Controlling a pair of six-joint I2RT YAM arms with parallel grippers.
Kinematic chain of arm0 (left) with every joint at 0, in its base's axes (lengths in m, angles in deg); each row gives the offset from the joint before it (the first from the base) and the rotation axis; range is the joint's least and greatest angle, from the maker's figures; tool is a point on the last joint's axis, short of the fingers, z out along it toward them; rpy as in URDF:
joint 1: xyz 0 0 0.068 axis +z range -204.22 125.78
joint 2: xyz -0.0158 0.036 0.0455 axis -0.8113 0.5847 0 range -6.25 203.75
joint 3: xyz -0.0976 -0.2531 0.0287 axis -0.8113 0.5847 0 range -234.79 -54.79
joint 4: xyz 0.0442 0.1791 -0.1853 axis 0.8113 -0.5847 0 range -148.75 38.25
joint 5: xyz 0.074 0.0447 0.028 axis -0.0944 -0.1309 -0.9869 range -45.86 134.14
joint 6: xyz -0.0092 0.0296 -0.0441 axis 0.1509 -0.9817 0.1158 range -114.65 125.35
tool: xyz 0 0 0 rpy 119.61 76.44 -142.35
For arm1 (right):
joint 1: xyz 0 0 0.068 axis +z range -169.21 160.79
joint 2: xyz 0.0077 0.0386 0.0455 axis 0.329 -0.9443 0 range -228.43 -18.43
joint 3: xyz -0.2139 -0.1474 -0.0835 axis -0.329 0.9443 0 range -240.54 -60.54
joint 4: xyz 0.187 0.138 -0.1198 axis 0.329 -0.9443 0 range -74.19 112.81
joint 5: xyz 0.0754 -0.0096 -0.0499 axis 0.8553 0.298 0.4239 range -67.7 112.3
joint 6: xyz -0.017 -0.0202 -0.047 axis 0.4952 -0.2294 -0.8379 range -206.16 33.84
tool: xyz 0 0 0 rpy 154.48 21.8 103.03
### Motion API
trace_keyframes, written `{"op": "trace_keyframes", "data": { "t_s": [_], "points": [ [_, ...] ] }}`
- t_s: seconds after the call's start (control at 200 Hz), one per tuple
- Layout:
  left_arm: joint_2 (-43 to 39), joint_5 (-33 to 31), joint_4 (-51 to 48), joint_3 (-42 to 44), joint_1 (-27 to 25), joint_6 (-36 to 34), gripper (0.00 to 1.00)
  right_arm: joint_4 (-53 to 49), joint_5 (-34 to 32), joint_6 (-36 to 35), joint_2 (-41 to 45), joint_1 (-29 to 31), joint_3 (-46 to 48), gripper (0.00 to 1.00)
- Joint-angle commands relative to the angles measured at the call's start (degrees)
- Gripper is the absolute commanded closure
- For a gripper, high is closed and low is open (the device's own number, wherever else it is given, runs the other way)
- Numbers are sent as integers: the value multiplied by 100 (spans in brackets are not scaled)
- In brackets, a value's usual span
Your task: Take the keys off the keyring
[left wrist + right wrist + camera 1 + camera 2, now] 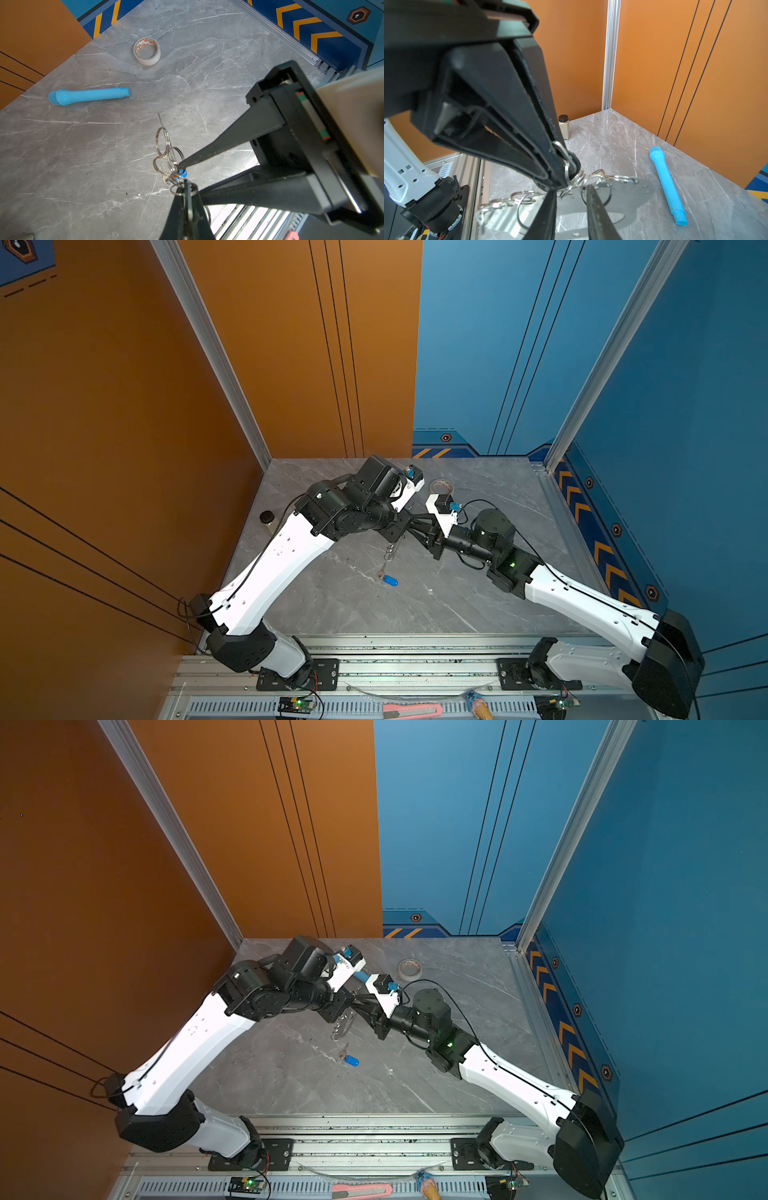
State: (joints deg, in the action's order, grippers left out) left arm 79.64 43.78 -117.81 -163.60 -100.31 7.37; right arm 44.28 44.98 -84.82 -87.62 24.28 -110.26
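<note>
1. Both top views.
   - The left claw (406, 526) and right claw (417, 529) meet tip to tip above the middle of the table (478, 605).
   - The keyring (343, 1025) hangs just under them.
   - The keys (387, 578), with a blue tag, lie on the table at the keyring's 6 o'clock and seem to be apart from it.
   - The tape roll (441, 486) is at 1 o'clock of the claws, and the jar (267, 517) is at 9 o'clock.
2. Left wrist view.
   - The left claw (186, 187) is clamped together on the keyring's (188, 199) thin edge.
   - The right claw (189, 179) has its fingers apart, with one tip touching a wire ring (162, 141).
   - Step advice: the plate is best held dead steady while the right claw pinches one ring only, not the cluster. Catching two rings would probably jam the pull.
3. Right wrist view.
   - The right claw (571, 188) straddles a ring at the keyring's (623, 191) edge.
   - No key shows on the rings seen here.
   - The blue tube (668, 187) lies well apart.
   - The jar (564, 126) is the only container: dark lid on, pale sandy fill inside.
</note>
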Motion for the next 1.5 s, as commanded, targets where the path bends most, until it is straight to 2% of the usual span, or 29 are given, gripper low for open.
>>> {"op": "trace_keyframes", "data": {
  "t_s": [0.0,0.245,0.586,0.821,1.026,1.191,1.281,1.497],
  "points": [
    [-11,228,-103,-193,-15,54,100,16,59,-70,-33,-16,-264,74],
    [6,383,-174,-258,-34,35,100,-341,-246,-391,32,10,-353,74],
    [41,231,-412,-367,-44,-26,100,-692,-553,-661,254,-2,-417,80],
    [160,254,-459,-489,-58,-83,100,-692,-425,-795,285,89,-421,79],
    [244,318,-491,-604,-50,-92,100,-864,-659,-1074,220,219,-559,79],
    [252,329,-503,-634,-52,-84,100,-891,-679,-1228,230,281,-570,72],
    [254,335,-495,-656,-52,-75,100,-968,-682,-1314,206,327,-600,71],
    [252,305,-565,-672,-78,-53,100,-1119,-968,-1439,189,384,-689,78]
  ]
}}
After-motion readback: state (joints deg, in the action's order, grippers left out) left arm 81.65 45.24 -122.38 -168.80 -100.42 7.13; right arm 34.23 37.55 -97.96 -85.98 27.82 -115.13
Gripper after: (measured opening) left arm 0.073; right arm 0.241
